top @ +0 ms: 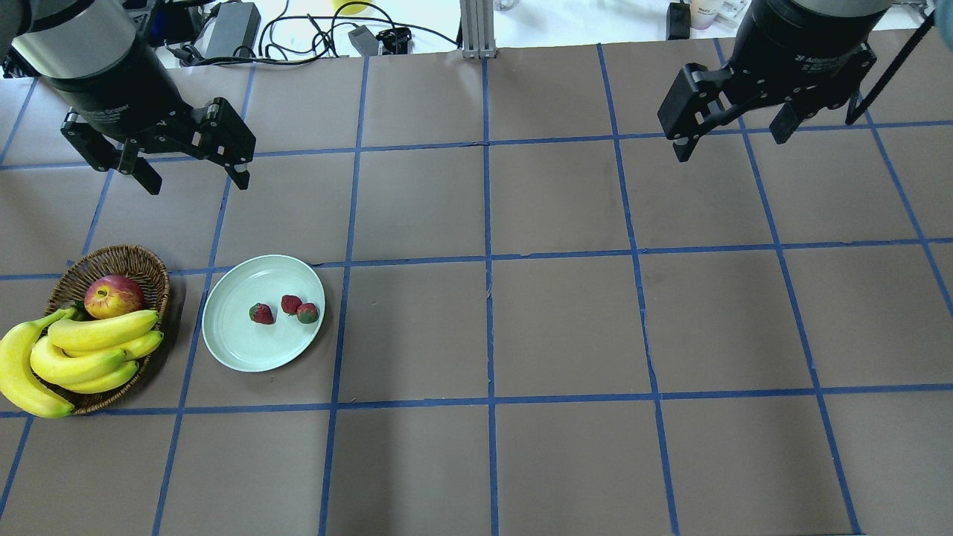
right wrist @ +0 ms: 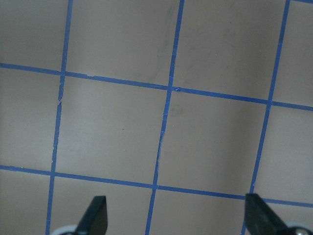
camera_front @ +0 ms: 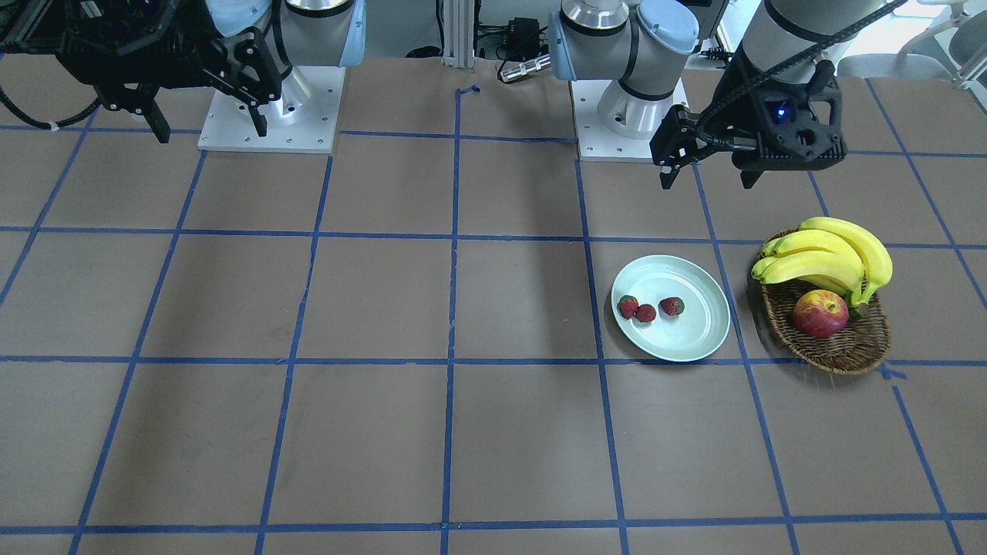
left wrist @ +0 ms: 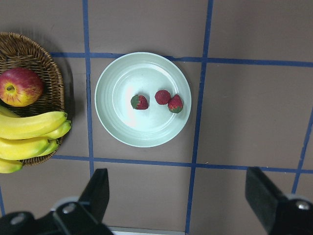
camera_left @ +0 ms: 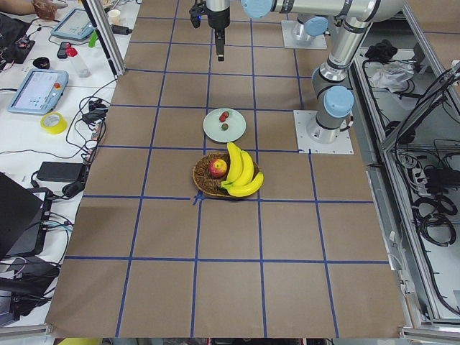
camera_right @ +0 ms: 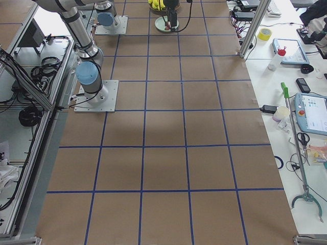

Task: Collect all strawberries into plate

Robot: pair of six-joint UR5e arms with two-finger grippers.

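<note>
Three small red strawberries [top: 261,313] [top: 291,304] [top: 307,313] lie together inside the pale mint plate [top: 238,346] on the left half of the table. They also show in the left wrist view [left wrist: 140,102] and the front view [camera_front: 645,313], on the plate [camera_front: 694,327]. My left gripper [top: 197,182] hangs open and empty, high above the table behind the plate. My right gripper [top: 730,145] hangs open and empty over the far right of the table, with only bare table below it [right wrist: 176,215].
A brown wicker basket [top: 123,258] stands just left of the plate and holds a red-yellow apple [top: 114,295] and a bunch of bananas [top: 82,350]. Blue tape lines grid the brown table. Cables and a metal post sit at the table's far edge.
</note>
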